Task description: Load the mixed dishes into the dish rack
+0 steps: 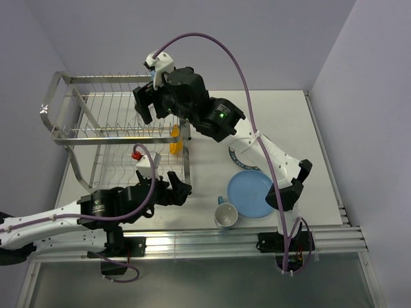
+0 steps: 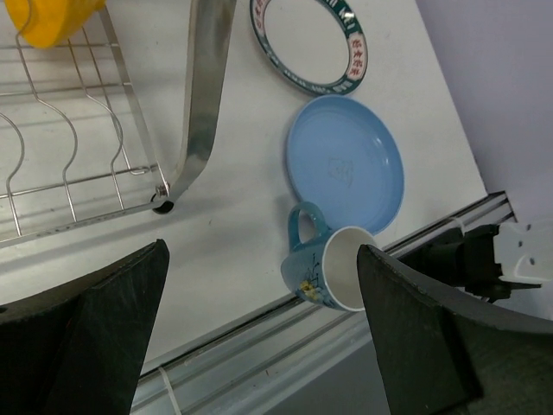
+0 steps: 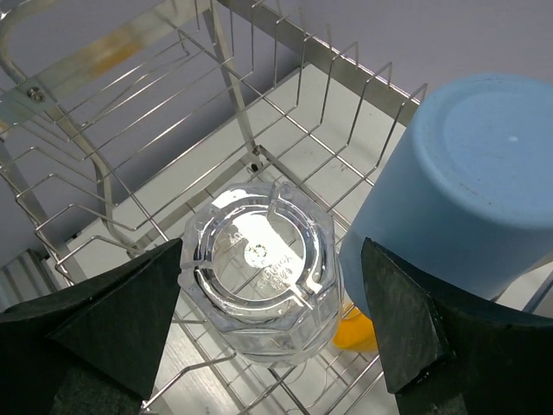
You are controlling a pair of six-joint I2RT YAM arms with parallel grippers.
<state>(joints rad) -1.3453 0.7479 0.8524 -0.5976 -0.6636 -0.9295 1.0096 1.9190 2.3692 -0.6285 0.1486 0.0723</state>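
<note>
If the right claw (image 3: 270,251) lifts crooked, its open fingers around the upside-down clear glass (image 3: 259,259) on the dish rack (image 2: 209,78) could knock it into the blue tumbler (image 3: 467,181) beside it. The left claw (image 2: 263,251) is open, holding nothing.

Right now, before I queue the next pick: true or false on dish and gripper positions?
1. The clear faceted glass sits upside down in the chrome wire dish rack. True.
2. The blue tumbler stands on the white table beside the light blue mug. False: it is upturned in the rack, beside the glass.
3. The left gripper is shut on the mug. False: it is open and empty; the mug is on the table.
4. The large plain blue plate and the white plate with a dark patterned rim lie on the table, outside the rack. True.
5. The small yellow-orange bowl lies on the blue plate. False: it is in the rack.
</note>
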